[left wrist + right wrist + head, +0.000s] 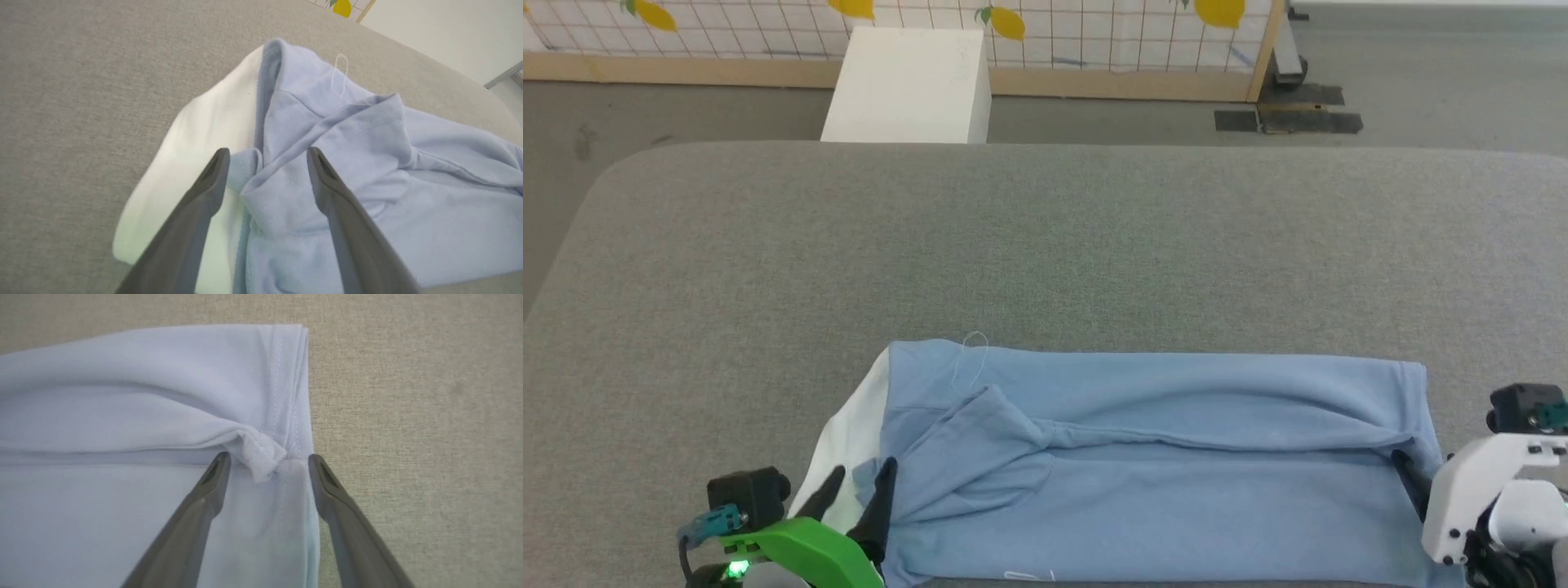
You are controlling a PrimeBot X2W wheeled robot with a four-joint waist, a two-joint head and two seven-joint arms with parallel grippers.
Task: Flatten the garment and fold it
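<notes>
Lying folded along the near edge of the grey table (pixel 1045 245), the garment (pixel 1160 457) has the left gripper (pixel 863 469) at its white end. The left wrist view shows its jaws wide over a rumpled fold. The right wrist view shows the right gripper (pixel 268 457) equally wide, astride the hem corner.

Bright, even light, faint soft shadows in folds of the garment (pixel 1176 490); wrist views slightly soft.

left gripper (pixel 862 469): jaws apart | right gripper (pixel 268 456): jaws apart, seemingly empty
</notes>
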